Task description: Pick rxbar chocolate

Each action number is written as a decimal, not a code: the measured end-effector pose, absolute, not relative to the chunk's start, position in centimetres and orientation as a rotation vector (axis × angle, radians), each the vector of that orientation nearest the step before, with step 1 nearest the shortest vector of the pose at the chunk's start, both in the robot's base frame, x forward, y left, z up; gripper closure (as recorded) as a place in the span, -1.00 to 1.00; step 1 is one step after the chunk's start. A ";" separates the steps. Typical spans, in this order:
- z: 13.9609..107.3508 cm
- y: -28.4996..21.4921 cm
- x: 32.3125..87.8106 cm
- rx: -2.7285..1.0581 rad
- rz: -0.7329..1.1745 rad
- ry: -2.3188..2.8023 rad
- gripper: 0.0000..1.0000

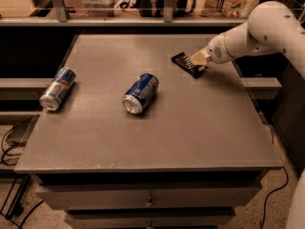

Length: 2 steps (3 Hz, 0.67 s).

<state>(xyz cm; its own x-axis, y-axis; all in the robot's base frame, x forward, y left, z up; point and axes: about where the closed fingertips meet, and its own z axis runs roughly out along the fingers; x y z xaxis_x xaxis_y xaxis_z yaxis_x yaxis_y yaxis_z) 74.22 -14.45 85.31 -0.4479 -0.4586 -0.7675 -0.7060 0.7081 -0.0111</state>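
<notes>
Now your cream gripper (198,59) meets small flat black wrapped bar (183,61) on grey worktop (190,128); closure: you cannot tell. Lift seemingly not yet done.

no legible txt on rxbar chocolate (186,63) or cans (140,93), jaws at bar, far right

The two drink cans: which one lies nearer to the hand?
The blue can at the centre; the hand is at the rxbar chocolate, back right. The silver-blue can lies by the left edge.
</notes>
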 end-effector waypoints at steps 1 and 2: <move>85.9 -14.3 73.9 -0.883 0.384 2.108 -0.02; 87.0 -13.7 73.3 -0.895 0.372 2.078 -0.49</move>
<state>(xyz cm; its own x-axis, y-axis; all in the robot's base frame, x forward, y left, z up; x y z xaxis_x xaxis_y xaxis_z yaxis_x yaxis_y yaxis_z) 73.26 -13.66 87.00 -0.4077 -0.4661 -0.7852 -0.7095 0.7030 -0.0488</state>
